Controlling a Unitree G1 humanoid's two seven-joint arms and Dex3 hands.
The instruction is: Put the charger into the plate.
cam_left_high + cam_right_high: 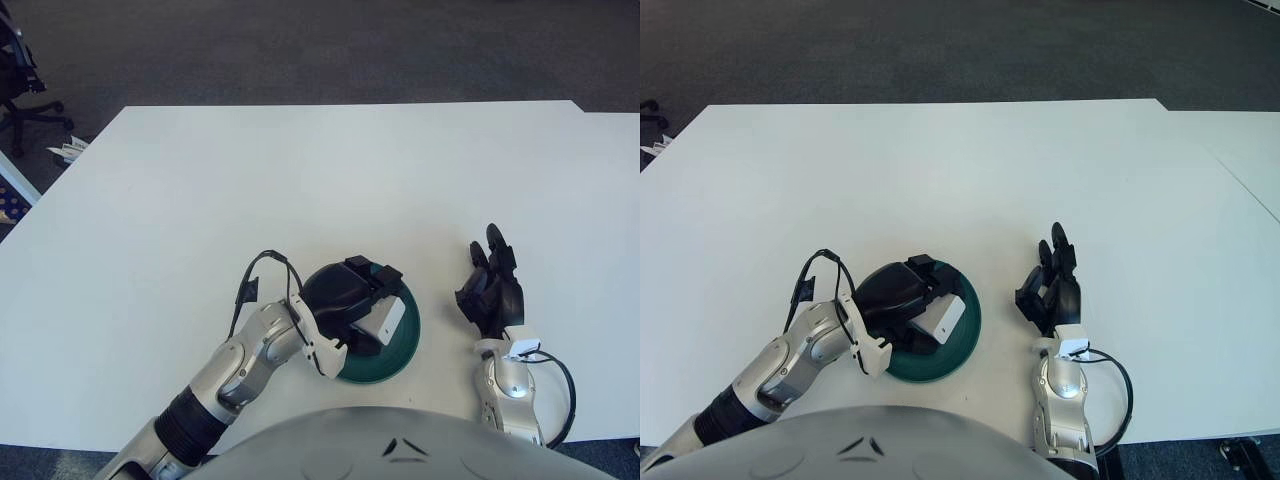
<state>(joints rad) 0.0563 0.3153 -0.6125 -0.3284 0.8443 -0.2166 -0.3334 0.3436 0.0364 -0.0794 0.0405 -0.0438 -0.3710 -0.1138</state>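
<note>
White charger [383, 320], small rigid block, inside green plate [400, 352] at near centre of bench [300, 180]. Likely light, smooth, somewhat slippery; best pinched across flat sides. Left hand [345, 298] over plate's left half, fingers [385, 276] curled against charger; grip is opening. Right hand [492, 290] idle right of plate, fingers relaxed, holding nothing.

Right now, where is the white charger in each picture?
Left eye view: the charger shows low, a little right of centre, in the left hand over the green plate.
Right eye view: the charger shows low, just left of centre.
Shared landmark: the green plate.
</note>
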